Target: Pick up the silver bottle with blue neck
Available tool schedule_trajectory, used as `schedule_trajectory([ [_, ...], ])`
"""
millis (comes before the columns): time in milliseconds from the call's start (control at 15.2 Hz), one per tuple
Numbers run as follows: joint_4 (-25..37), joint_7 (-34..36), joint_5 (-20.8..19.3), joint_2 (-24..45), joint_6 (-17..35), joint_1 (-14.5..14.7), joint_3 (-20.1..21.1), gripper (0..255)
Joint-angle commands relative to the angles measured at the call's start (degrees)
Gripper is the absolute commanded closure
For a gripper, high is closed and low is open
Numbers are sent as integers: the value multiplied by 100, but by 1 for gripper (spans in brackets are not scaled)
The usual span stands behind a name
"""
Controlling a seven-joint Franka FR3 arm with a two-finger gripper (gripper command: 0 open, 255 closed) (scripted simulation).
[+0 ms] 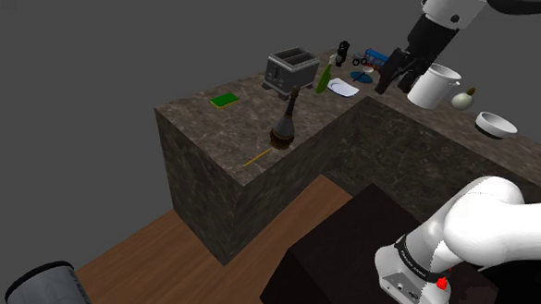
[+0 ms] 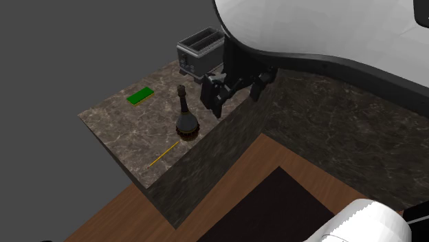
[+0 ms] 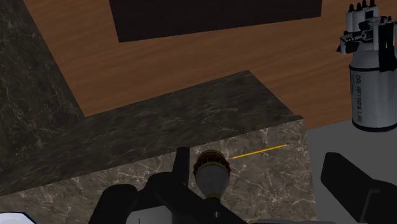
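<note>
Your arm (image 1: 486, 221) in glossy white rounded shells, dark bands at its joints, a pale grey collar (image 1: 405, 274) low on it under a black ring, a small red dot (image 1: 441, 283) beside that, your gripper (image 1: 392, 84) all black, blocky, two-fingered.

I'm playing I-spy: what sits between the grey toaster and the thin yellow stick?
A dark, round-bellied, long-necked bottle, seen in the second exterior view.

Worktop (image 1: 204, 135): L-shaped, dark mottled stone, block-fronted. Floor (image 1: 154, 249): brown wood planks. Backdrop (image 1: 87, 66) beyond: plain flat grey, evenly dim.
</note>
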Motion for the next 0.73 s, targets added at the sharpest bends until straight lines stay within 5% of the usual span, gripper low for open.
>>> schedule_trajectory([
  [0, 0, 0, 0, 0, 0, 0, 0, 0],
  [660, 748, -478, -77, 2145, 1213, 63, -292, 0],
])
